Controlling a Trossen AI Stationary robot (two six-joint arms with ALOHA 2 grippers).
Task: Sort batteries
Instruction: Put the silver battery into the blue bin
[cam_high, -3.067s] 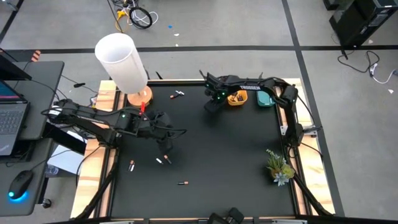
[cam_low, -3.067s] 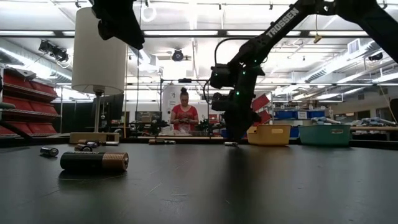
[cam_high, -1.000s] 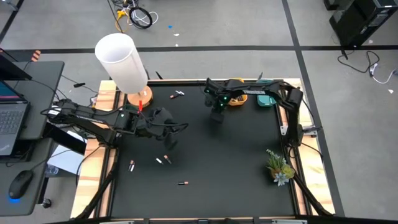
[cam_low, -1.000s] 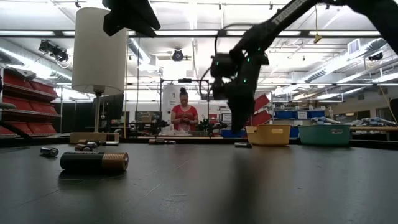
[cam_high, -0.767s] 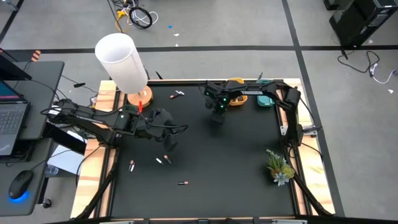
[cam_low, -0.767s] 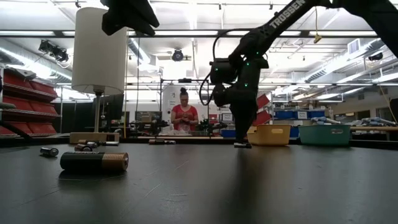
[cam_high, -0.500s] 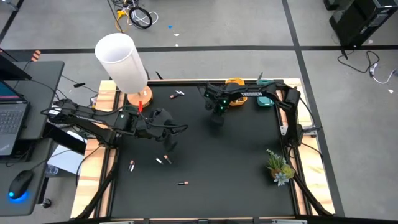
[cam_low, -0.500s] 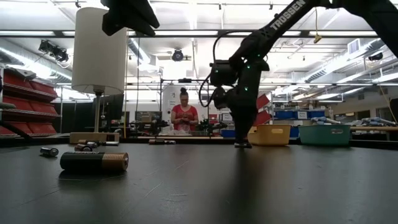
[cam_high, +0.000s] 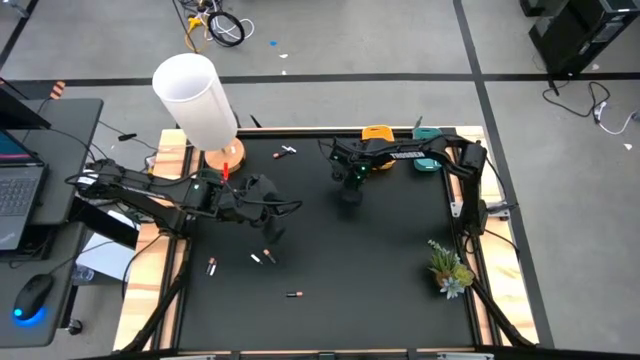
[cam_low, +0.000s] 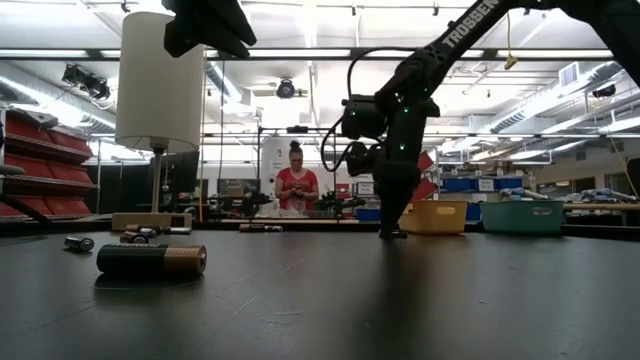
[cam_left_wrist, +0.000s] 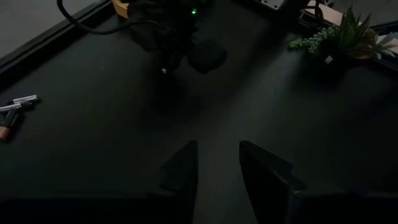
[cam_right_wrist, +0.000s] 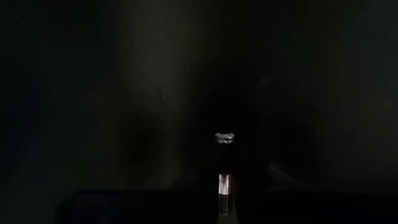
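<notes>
Right wrist view shows a thin battery (cam_right_wrist: 222, 186) standing on end between the dark fingers, its silver cap catching the light, so the right gripper (cam_high: 349, 192) looks closed tight on that cell, low over the black mat (cam_high: 380, 270). From above, this gripper sits on the far half of the table, just short of the yellow tray (cam_high: 378, 133) and the teal tray (cam_high: 427, 161) at the back edge. At table height, its tips seem to be at or touching the surface.

To do this step well, I'd say lift straight up first, so the cell doesn't drag or twist in the pinch, then carry it over the right tray before letting go; a slim cylinder held near one end can swing.

The left gripper (cam_left_wrist: 217, 165) hangs above the mat's left part, fingers parted with nothing between them. Other batteries lie loose: a pair near the lamp base (cam_high: 287, 152), some lower left (cam_high: 262, 257), and a large one (cam_low: 152, 260) close to the low camera.
</notes>
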